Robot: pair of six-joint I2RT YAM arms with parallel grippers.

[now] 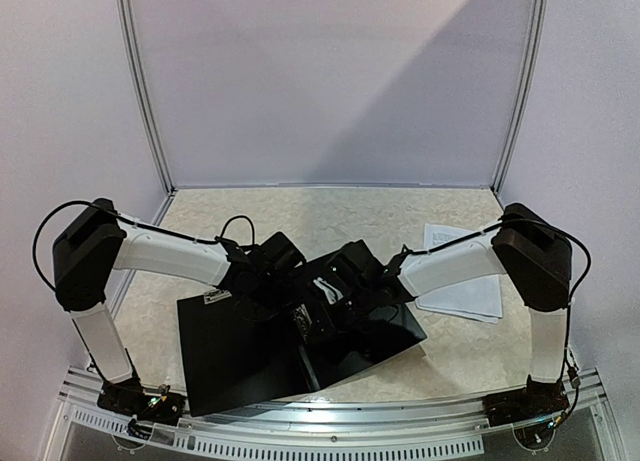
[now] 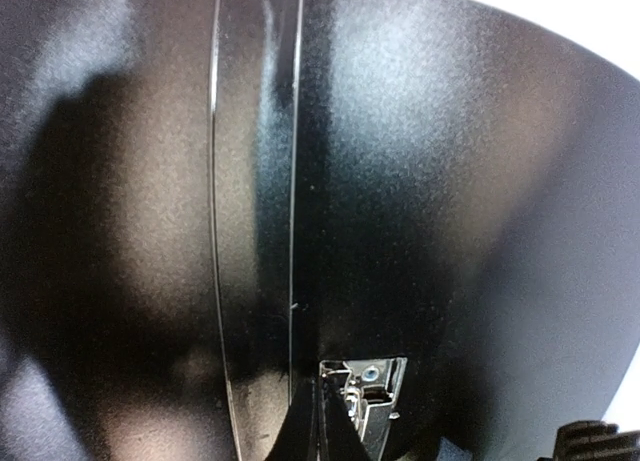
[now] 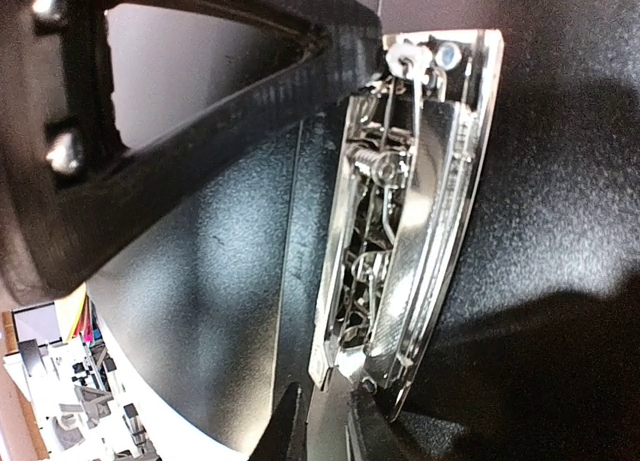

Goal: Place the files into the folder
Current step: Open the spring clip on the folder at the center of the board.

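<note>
Black and flat, the folder (image 1: 240, 356) lies open on the pale bench (image 1: 330, 216), directly under both pincers. Its two covers are spread to the left and to the right of them.

Along the spine, just below the fingertips, sits a metal clip (image 3: 400, 211) with springs and a shiny plate.

The left pincer (image 2: 322, 416) is pressed together. Its closed tip points down at one end of this clip, and it holds nothing that I can see. In the right wrist view a black finger with two screw heads (image 3: 200, 131) comes in from the far side. It touches the far end of the clip, beside a small white knob (image 3: 405, 53).

The right pincer (image 3: 330, 431) stands at the near end of the same clip. Its two fingers have only a narrow gap between them, and the end of the clip reaches into this gap. I cannot tell if they already pinch the metal or only stand around it.

The files (image 1: 465, 281) are not in the folder. They lie on the bench to the right of the right pincer, well apart from it. They are white sheets with dark print, partly covered by the right forearm. They lie just beside the right cover, and I cannot tell if they touch it.

A small white label (image 1: 215, 297) is on the far edge of the left cover, to the left of the left pincer.
</note>
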